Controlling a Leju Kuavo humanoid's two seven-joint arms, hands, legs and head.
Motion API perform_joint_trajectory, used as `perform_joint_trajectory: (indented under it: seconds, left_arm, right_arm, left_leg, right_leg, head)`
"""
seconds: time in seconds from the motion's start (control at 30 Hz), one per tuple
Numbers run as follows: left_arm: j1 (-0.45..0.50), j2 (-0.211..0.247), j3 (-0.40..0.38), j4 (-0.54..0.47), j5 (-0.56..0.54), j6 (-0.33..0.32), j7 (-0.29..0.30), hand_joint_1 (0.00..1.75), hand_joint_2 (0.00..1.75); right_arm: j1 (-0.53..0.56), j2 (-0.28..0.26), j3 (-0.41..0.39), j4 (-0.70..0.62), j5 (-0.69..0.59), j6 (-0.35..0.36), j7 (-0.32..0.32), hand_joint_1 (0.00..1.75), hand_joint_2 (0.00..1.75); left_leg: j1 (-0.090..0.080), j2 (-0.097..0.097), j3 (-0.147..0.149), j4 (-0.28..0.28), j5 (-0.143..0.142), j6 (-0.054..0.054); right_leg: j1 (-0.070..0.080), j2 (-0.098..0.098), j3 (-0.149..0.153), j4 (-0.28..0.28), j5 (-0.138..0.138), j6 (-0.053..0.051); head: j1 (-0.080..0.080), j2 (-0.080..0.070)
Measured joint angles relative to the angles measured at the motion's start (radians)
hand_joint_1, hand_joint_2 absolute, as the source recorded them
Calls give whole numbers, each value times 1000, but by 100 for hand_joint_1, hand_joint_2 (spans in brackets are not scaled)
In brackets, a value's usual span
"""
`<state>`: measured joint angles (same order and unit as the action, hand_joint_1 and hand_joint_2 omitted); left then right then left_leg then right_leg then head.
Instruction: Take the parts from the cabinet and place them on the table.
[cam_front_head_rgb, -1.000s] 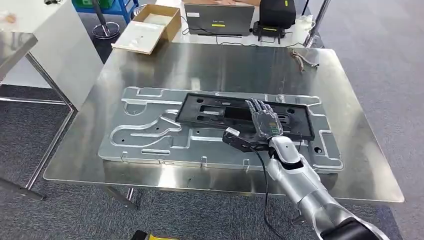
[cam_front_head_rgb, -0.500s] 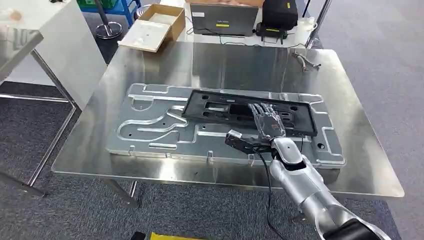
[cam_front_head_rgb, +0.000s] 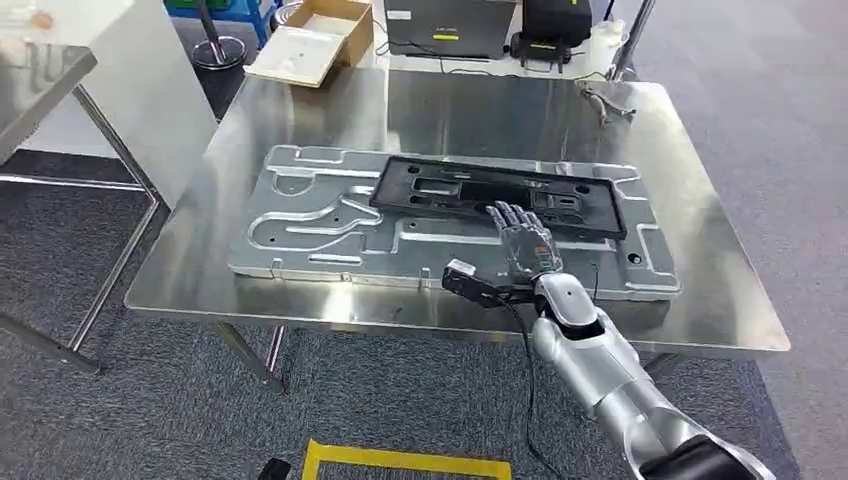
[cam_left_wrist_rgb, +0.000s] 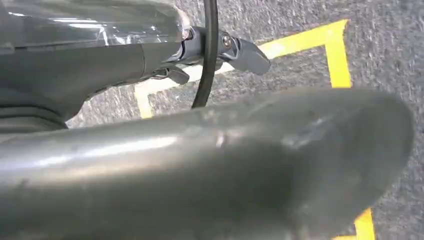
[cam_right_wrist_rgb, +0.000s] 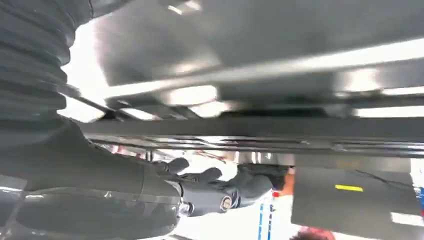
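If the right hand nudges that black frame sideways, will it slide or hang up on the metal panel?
The black frame looks like thin, cut-out plastic, so probably light and a little flexible. It lies flat on the ribbed metal panel, so it may slide but catch on raised ribs. The right hand, fingers spread, sits at its near edge.

head view high over table, wrist views close

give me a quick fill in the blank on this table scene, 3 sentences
1. The black frame lies on top of the large ______ panel.
2. The right hand, fingers spread, holds ______.
3. The open cardboard box stands beyond the table's far ______ corner in the head view.

Missing words: silver (metal); nothing; left
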<state>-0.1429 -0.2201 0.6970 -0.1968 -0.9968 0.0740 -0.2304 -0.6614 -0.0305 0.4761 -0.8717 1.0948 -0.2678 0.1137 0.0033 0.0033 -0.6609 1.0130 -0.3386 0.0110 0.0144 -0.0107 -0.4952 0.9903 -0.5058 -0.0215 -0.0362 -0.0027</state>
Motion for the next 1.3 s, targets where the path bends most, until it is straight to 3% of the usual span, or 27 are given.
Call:
perform_joint_trajectory:
  seconds: [0.03, 0.07, 0.1, 0.13, 0.17, 0.2, 0.27, 0.33, 0.37, 0.4, 0.53, 0.57, 0.6, 0.67, 0.7, 0.77, 0.83, 0.87, 0.9, 0.93, 1.03, 1.07, 1.1, 1.17, 1.2, 1.23, 1.3]
  left_arm:
    - [1, 2, 0, 0, 0, 0, 0, 0, 0]
    - [0, 2, 0, 0, 0, 0, 0, 0, 0]
    - [2, 2, 0, 0, 0, 0, 2, 0, 0]
    - [3, 2, 0, 0, 0, 0, 2, 0, 0]
    - [3, 2, 0, 0, -1, 0, 2, 0, 0]
    - [2, 2, 0, 0, -1, 0, 2, 0, 0]
    - [2, 2, 0, 0, -1, 0, 2, 0, 0]
    - [2, 2, 0, 0, -1, 0, 2, 0, 0]
    - [-1, 2, 0, 0, -2, 0, 2, 0, 0]
    - [-3, 2, 0, 0, -3, 0, 1, 0, 0]
    - [-1, 3, 0, 0, -5, 0, 2, 0, 0]
    - [-3, 2, 0, 0, -5, 0, 2, 0, 0]
    - [-4, 3, 1, 0, -5, 0, 2, 0, 0]
    - [-5, 3, 0, 0, -5, 0, 2, 0, 0]
    - [-4, 3, 1, 0, -5, 0, 2, 0, 0]
    - [-2, 3, 1, 0, -5, 0, 2, 0, 0]
    - [-2, 3, 1, 0, -5, 0, 2, 0, 0]
    - [-2, 2, 1, 0, -5, 0, 2, 0, 0]
    - [-2, 1, 1, 0, -5, 0, 2, 0, 0]
    - [-2, 1, 1, 0, -5, 0, 2, 0, 0]
    - [-2, 2, 1, 0, -4, 0, 2, 0, 0]
    - [-1, 2, 1, 0, -4, 0, 2, 0, 0]
    - [-2, 2, 1, 0, -4, 0, 2, 0, 0]
    - [2, 3, 1, 0, -4, 0, 3, 0, 0]
    - [2, 3, 1, 0, -3, 0, 3, 0, 0]
    - [1, 3, 1, 0, -2, 1, 3, 0, 0]
    - [1, 3, 1, 0, 0, 2, 3, 0, 0]
  right_arm:
    - [2, 0, 0, 2, 0, 0, 0, 0, 175]
    - [3, 0, 1, 2, 0, 1, 0, 0, 175]
    - [4, 0, 2, 2, 0, 1, 0, 0, 175]
    - [6, -5, 2, 2, 0, 1, 0, 0, 175]
    - [10, -13, 3, 3, 0, 1, -1, 0, 175]
    - [13, -21, 4, 3, 1, 1, -1, 0, 175]
    - [19, -34, 8, 5, 1, 2, -2, 0, 175]
    - [14, -41, 10, 5, 2, -1, -3, 0, 175]
    - [9, -43, 10, 4, 2, -1, -3, 0, 175]
    - [9, -47, 10, 3, 2, 0, -3, 0, 175]
    - [16, -47, 13, 6, 6, 0, -3, 0, 175]
    - [17, -45, 13, 8, 6, 0, -3, 0, 175]
    - [19, -41, 14, 9, 6, 0, -3, 0, 175]
    - [19, -33, 14, 10, 6, 0, -3, 0, 175]
    - [20, -30, 14, 11, 6, 0, -3, 0, 175]
    - [25, -23, 14, 16, 6, 0, -3, 0, 175]
    - [27, -23, 16, 17, 6, 0, -3, 0, 175]
    - [25, -23, 16, 16, 6, 0, -3, 0, 175]
    - [23, -23, 16, 15, 6, 0, -3, 0, 175]
    - [21, -21, 16, 14, 6, 0, -3, 0, 175]
    - [23, -21, 17, 15, 6, 0, -3, 0, 175]
    - [23, -21, 18, 16, 6, 1, -3, 0, 175]
    - [25, -21, 19, 16, 6, 1, -3, 0, 175]
    - [26, -31, 19, 18, 6, 1, -3, 0, 175]
    - [29, -37, 19, 19, 6, 0, -3, 0, 175]
    - [33, -43, 19, 19, 3, -3, -5, 0, 175]
    - [50, -52, 19, 19, -10, -11, -10, 0, 175]
  left_leg:
    - [-4, -2, -7, 3, -4, -6]
    - [-3, -6, -18, 19, -45, -13]
    - [-1, -6, -33, 69, -114, -17]
    - [2, -6, -48, 136, -175, -22]
    - [6, -6, -63, 212, -220, -27]
    - [9, -6, -70, 271, -235, -32]
    - [14, -5, -37, 286, -181, -43]
    - [23, -5, 68, 161, -123, -53]
    - [27, -8, 119, 79, -163, -57]
    - [15, -13, 155, 21, -190, -44]
    - [11, -10, 124, 26, -159, 4]
    - [14, -4, 116, 25, -143, 15]
    - [13, -3, 100, 24, -129, 24]
    - [11, -3, 64, 25, -102, 27]
    - [9, -3, 47, 25, -91, 28]
    - [5, -3, 13, 27, -66, 26]
    - [2, -5, -12, 27, -45, 23]
    - [1, -5, -19, 27, -35, 21]
    - [-4, -6, -24, 28, -29, 16]
    - [-1, -3, -26, 25, -18, 9]
    - [1, -3, -28, -1, 21, -12]
    - [4, -6, -37, 14, -7, -16]
    - [1, -7, -51, 45, -62, -20]
    - [6, -6, -79, 184, -193, -27]
    - [7, -6, -88, 255, -226, -30]
    - [7, -6, -88, 305, -220, -33]
    - [11, -6, -40, 290, -144, -38]
  right_leg:
    - [-19, -3, -3, -20, 24, -3]
    - [-17, -5, -14, -27, 39, -2]
    - [-18, -7, -31, -26, 52, -12]
    - [-18, -7, -48, -24, 63, -11]
    - [-18, -8, -65, -22, 75, -10]
    - [-18, -10, -83, -19, 87, -8]
    - [-24, -13, -124, -6, 106, 2]
    - [-32, -13, -163, 19, 119, 16]
    - [-32, -12, -176, 33, 123, 22]
    - [-29, -11, -186, 45, 128, 29]
    - [-34, -11, -190, 32, 164, 58]
    - [-38, -6, -203, 49, 122, 61]
    - [-38, -3, -218, 93, 54, 62]
    - [-37, 1, -251, 237, -61, 66]
    - [-37, 1, -259, 298, -85, 68]
    - [-37, 2, -228, 327, -42, 64]
    - [-33, 2, -128, 216, 15, 50]
    - [-26, 2, -60, 130, 13, 37]
    - [-19, -2, -3, 45, -26, 26]
    - [-20, -3, 13, 4, -37, 30]
    - [-13, -1, -5, -8, -2, 17]
    - [-24, -11, -11, -18, 18, 15]
    - [-24, -9, -23, -23, 30, 7]
    - [-24, -11, -54, -21, 55, 0]
    - [-23, -12, -70, -19, 66, 0]
    - [-23, -13, -88, -16, 78, 2]
    - [-25, -17, -122, -5, 96, 8]
  head:
    - [0, 0]
    - [0, 0]
    - [0, 0]
    - [-1, 0]
    - [0, 0]
    - [0, 0]
    - [0, 0]
    - [0, 0]
    - [0, 0]
    - [0, 0]
    - [0, 0]
    - [0, 0]
    - [0, 0]
    - [0, 0]
    - [0, 0]
    - [0, 0]
    - [0, 0]
    - [0, 0]
    - [0, 0]
    - [0, 0]
    - [0, 0]
    - [0, 0]
    - [0, 0]
    - [0, 0]
    - [0, 0]
    - [0, 0]
    - [0, 0]
